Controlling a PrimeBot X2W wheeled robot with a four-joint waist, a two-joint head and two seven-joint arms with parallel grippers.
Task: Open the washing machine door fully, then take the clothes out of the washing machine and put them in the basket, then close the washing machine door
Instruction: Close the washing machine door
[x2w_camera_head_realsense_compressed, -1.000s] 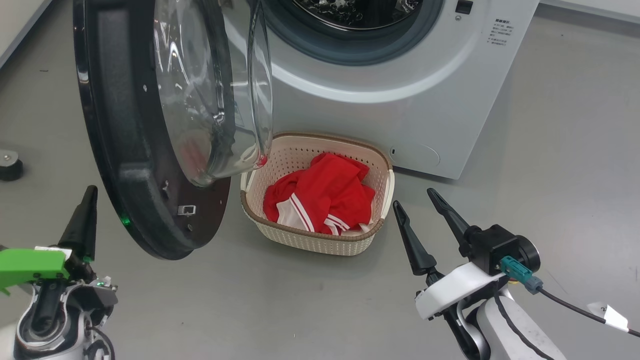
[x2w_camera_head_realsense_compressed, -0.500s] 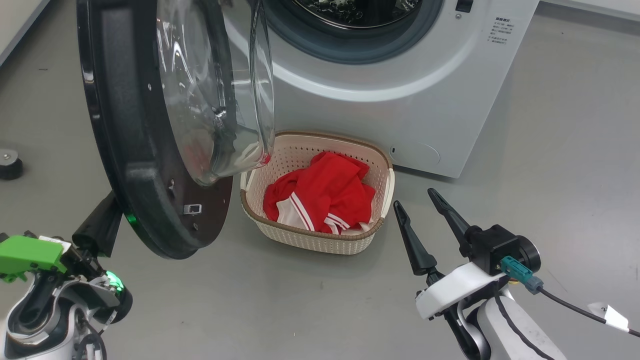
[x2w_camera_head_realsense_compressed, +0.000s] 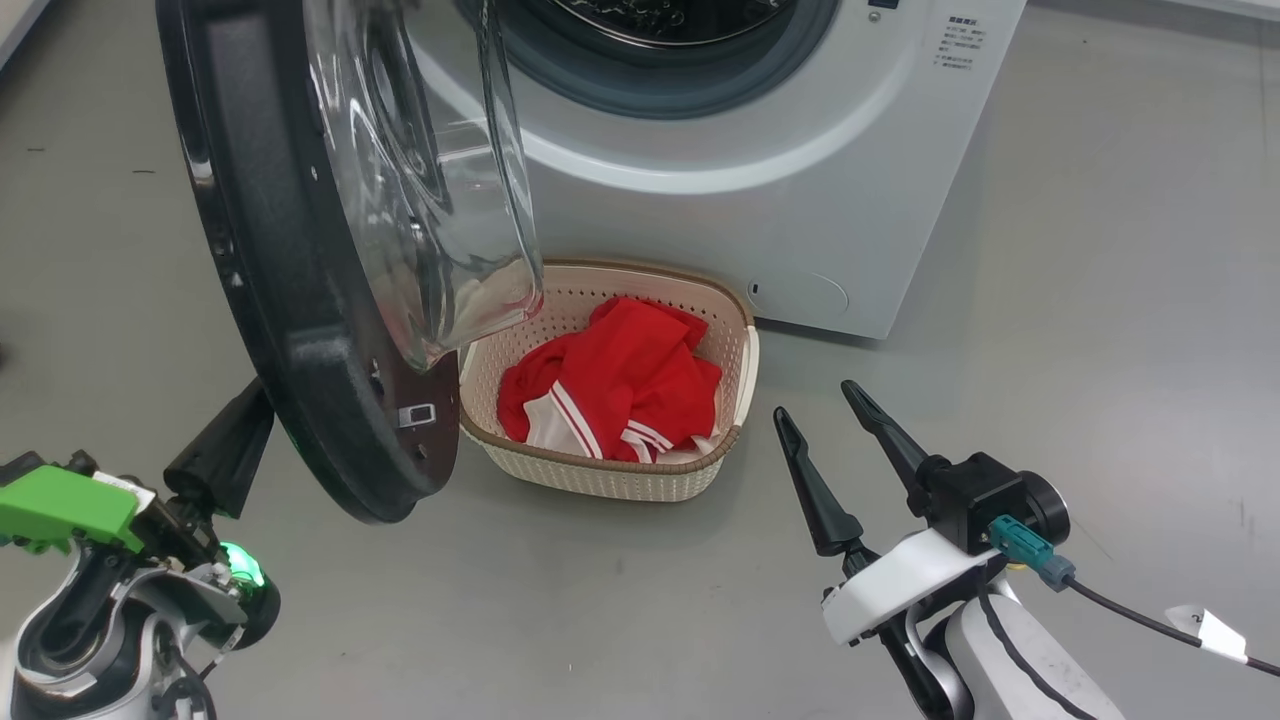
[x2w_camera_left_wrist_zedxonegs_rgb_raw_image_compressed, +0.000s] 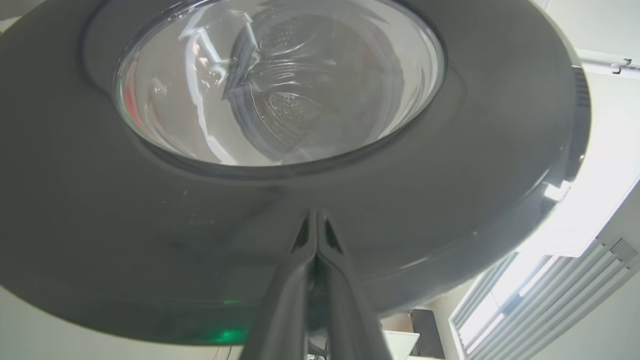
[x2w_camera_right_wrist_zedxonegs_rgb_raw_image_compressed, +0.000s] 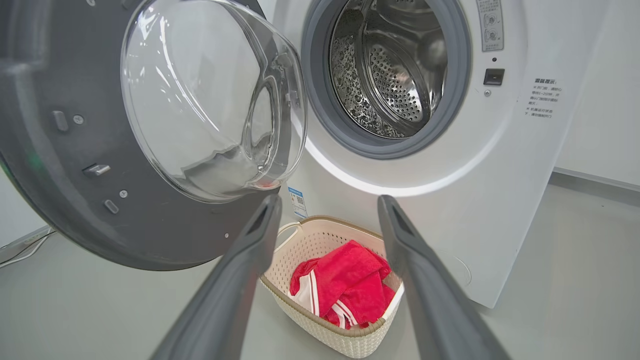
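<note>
Left gripper (x2w_camera_left_wrist_zedxonegs_rgb_raw_image_compressed: 316, 216), jaws pressed together, at black-rimmed round glass door (x2w_camera_head_realsense_compressed: 270, 300); right gripper (x2w_camera_head_realsense_compressed: 814, 400), jaws spread, near cream perforated plastic basket (x2w_camera_head_realsense_compressed: 600, 488).

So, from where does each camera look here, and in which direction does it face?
Head view: on the robot's head, facing forward and down at the washing machine door, the basket of clothes and the washing machine; left hand lower left, right hand lower right.
Left wrist view: on the left wrist, facing along its shut fingers at the door's dark outer face, close up.
Right wrist view: on the right wrist, facing between its open fingers at basket and drum.
Shared: head and right wrist views both show door, basket, clothes.
</note>
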